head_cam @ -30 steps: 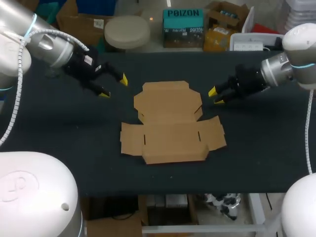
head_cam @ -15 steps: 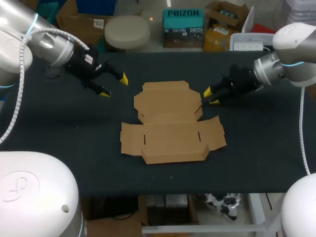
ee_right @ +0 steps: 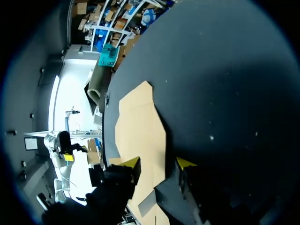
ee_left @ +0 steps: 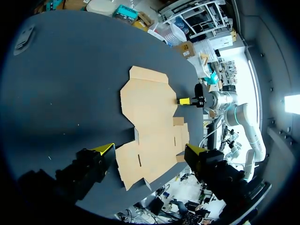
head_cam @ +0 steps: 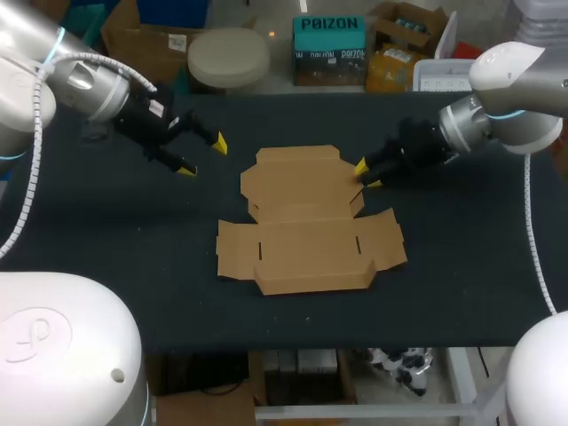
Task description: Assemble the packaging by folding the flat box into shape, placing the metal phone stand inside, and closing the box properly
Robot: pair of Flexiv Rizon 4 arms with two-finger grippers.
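The right gripper (head_cam: pixel 366 175) holds nothing, its yellow-tipped fingers only a little apart. In the right wrist view, the right gripper (ee_right: pixel 158 163) has one fingertip over cardboard and the other over bare table, with a slanted edge of the flat box (ee_right: pixel 140 126) running between them. Whether either tip touches the cardboard cannot be told. From above, the flat box (head_cam: pixel 306 217) lies just beside this gripper, its far lid panel meeting the tips at the corner.

The left gripper (head_cam: pixel 202 155) is spread much wider and is also empty, poised over the black table (head_cam: pixel 106 231) with the box well apart from it, toward the other arm. In the left wrist view, the left gripper (ee_left: pixel 150 150) frames the unfolded box (ee_left: pixel 150 117) ahead of its fingers, and the right gripper (ee_left: pixel 186 101) sits at the box's far edge.

Compared with a second ago, the right gripper has slid in from open table to the box's edge. The left gripper has hardly shifted, and the box lies where it was, still flat.
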